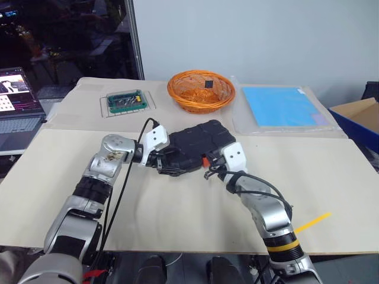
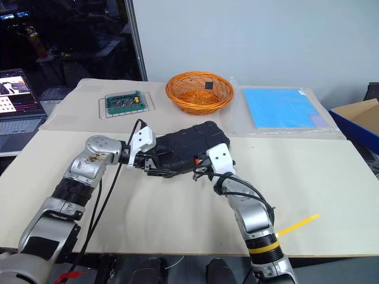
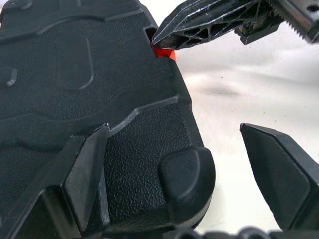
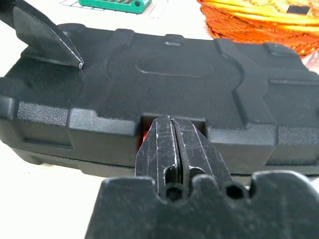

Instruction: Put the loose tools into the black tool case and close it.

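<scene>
Closed right fingers press the red latch of the pebbled black tool case; left fingers gape.

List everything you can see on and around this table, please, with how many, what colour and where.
black moulded plastic tool case: one, black, closed, table centre
red latch: one, red, on the case's front edge
orange wicker basket: one, orange, behind the case
green tray of small tools: one, green, far left
blue flat sheet: one, blue, far right
yellow strip: one, yellow, near right edge
beige table cover: one, beige, under everything
laptop: one, off the table's left
cardboard box: one, brown, far right
left pincer: one, black, open, astride the case's corner
right pincer: one, black, shut, tip at the latch
</scene>
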